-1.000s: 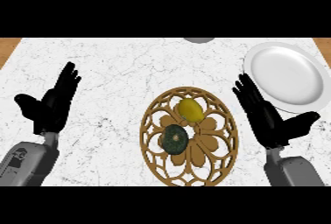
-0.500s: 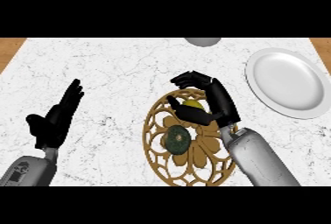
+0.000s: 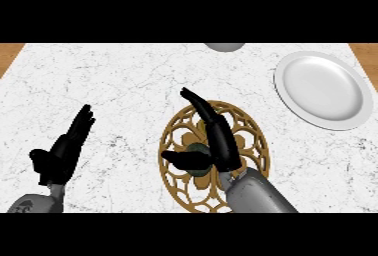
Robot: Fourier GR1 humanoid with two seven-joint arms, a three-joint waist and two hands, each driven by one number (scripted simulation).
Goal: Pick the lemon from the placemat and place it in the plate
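Note:
The round wooden lattice placemat (image 3: 255,142) lies at the middle of the marble counter. My right hand (image 3: 214,137) is over it, edge-on, fingers straight and pointing up-left, thumb stuck out to the left. Only a sliver of the lemon shows; where it lay at the mat's upper part is mostly covered by the fingers. A dark green fruit (image 3: 197,149) peeks out between thumb and palm at the mat's centre. The white plate (image 3: 322,90) stands up and to the right, with nothing on it. My left hand (image 3: 65,149) rests open at the lower left, fingers up.
A grey rounded object (image 3: 224,46) shows partly at the counter's far edge. Brown wood borders the counter at both top corners. Bare marble lies between the placemat and the plate.
My right hand moved from the right side onto the placemat, curled over the lemon, and now has its fingers straight. The lemon has gone almost out of sight. The left hand kept its pose.

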